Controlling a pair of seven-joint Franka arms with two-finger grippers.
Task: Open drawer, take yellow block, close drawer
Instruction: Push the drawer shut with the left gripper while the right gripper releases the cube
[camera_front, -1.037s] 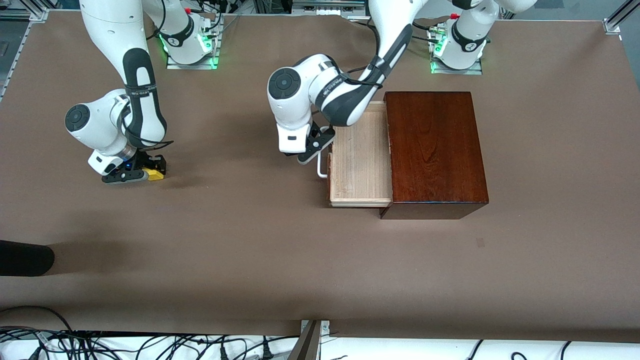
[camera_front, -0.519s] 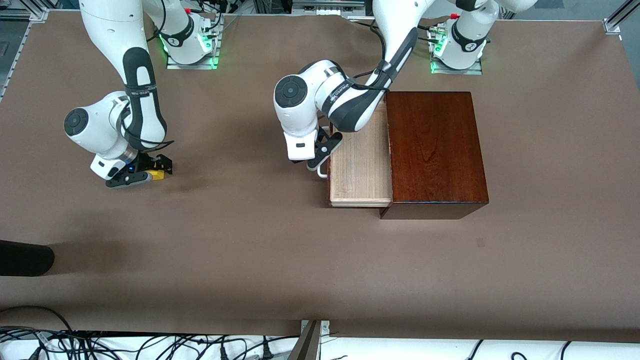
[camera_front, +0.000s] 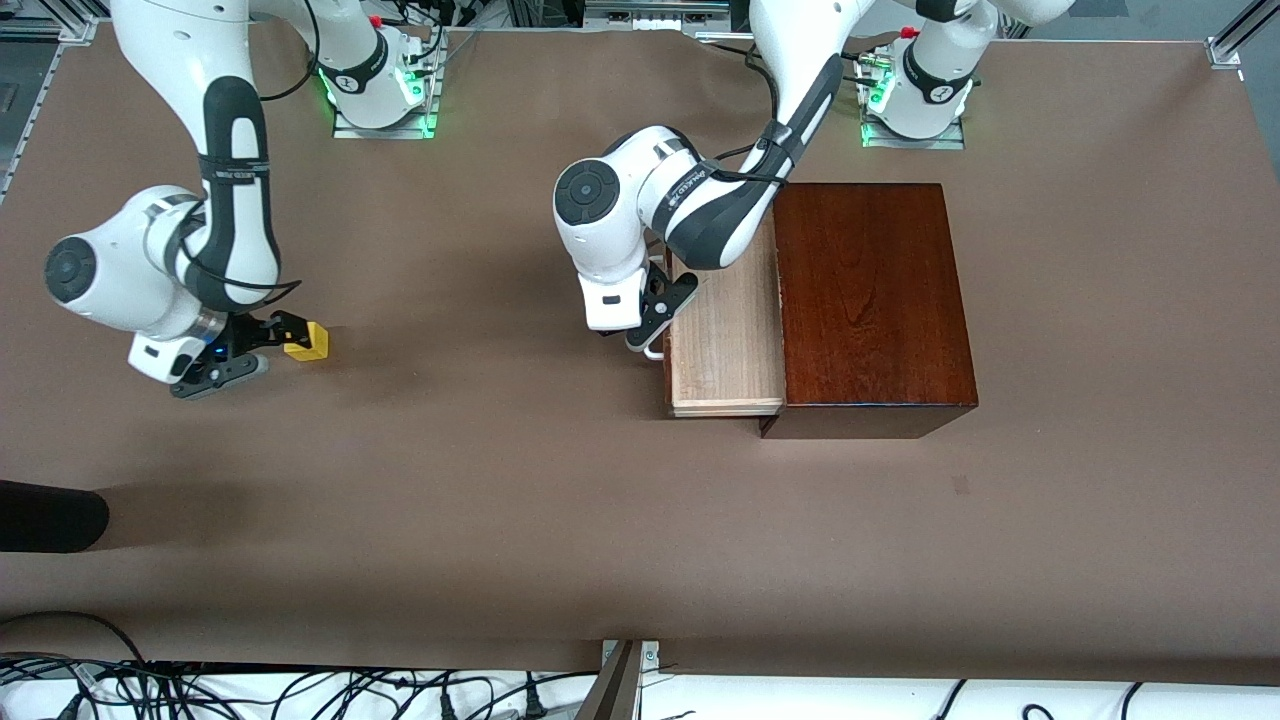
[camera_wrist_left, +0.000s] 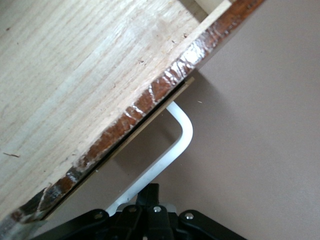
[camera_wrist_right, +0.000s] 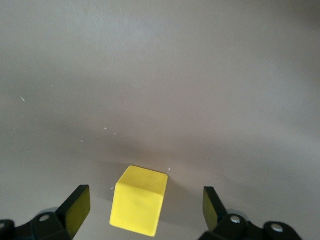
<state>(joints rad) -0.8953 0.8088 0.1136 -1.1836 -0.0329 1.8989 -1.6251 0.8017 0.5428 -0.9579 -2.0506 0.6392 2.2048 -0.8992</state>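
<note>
The small bright yellow cube (camera_front: 306, 342) sits on the brown tabletop (camera_front: 480, 480) toward the right arm's end, untouched between the wide-open jaws of the right gripper (camera_wrist_right: 142, 210). The pale light-wood drawer tray (camera_front: 727, 345) stands partly out of the glossy dark wooden box (camera_front: 870, 300). The left gripper (camera_front: 655, 320) has its jaws shut at the drawer's white loop handle (camera_wrist_left: 170, 155).

Drawer (camera_front: 727, 345) partly out of dark wooden box (camera_front: 870, 305), left gripper (camera_front: 655, 322) shut at its white handle (camera_front: 655, 350) — yellow block (camera_front: 306, 342) on table (camera_front: 500, 480), just beside open right gripper (camera_front: 245, 350).
</note>
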